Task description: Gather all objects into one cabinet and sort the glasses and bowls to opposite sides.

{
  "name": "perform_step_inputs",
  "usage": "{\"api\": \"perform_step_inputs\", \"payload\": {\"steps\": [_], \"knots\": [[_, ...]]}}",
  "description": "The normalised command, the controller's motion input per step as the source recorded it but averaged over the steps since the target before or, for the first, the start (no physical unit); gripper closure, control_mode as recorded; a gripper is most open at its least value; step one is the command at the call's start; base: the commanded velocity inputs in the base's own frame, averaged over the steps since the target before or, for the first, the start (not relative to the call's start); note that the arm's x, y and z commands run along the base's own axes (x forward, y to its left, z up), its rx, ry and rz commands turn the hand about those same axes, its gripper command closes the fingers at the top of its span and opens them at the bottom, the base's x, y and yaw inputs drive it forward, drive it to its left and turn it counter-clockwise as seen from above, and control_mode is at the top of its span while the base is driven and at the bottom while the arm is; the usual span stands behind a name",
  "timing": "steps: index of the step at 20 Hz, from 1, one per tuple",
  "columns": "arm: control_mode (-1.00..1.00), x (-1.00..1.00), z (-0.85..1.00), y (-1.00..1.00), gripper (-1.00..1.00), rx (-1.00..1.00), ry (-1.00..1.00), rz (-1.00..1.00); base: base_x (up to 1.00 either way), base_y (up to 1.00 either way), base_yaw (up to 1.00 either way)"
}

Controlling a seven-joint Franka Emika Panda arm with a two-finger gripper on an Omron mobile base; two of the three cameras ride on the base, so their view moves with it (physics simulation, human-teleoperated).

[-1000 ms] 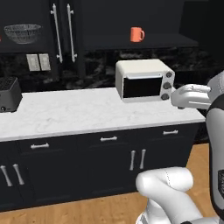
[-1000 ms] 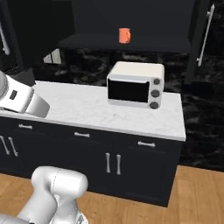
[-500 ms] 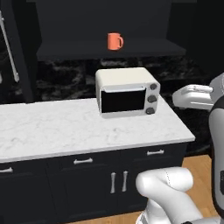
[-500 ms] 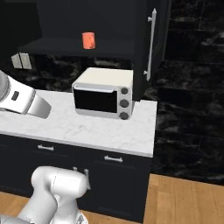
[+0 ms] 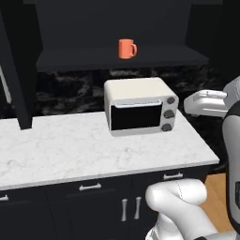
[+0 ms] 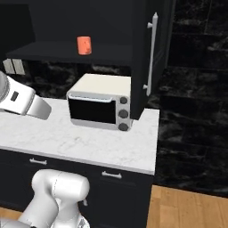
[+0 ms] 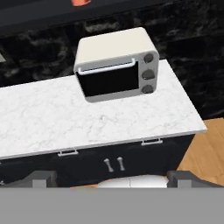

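Mug [image 5: 126, 48], the orange one, stands alone on the open shelf [image 5: 84, 58] of the black upper cabinet, right above the cream oven [image 5: 139, 107] and well apart from the arm. A second ago both base views showed more of the kitchen to the left, the left one with the bowl on another shelf; now the whole picture has shifted, so I think the base has driven to the right and the things themselves have not moved. The mug now sits near the middle of the left base view. The open cabinet door [image 6: 147, 58] with its long silver handle [image 6: 151, 53] hangs just beside the oven in the right base view. The claw [image 7: 112, 178] is empty, its tips wide apart, and looks down at the countertop [image 7: 109, 120] from far back. For the task this means the robot is lining up with this mug; the reach has not begun yet.
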Motion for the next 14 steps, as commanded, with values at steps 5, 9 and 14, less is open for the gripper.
{"api": "perform_step_inputs", "payload": {"steps": [5,9,14], "knots": [[1.00,0.00,0.00,0.00,-1.00,0.00,0.00,0.00,0.65,0.00,0.00],[1.00,0.00,0.00,0.00,-1.00,0.00,0.00,0.00,0.58,0.01,0.00],[-1.00,0.00,0.00,0.10,-1.00,0.00,0.01,0.00,0.11,0.10,0.00]]}}
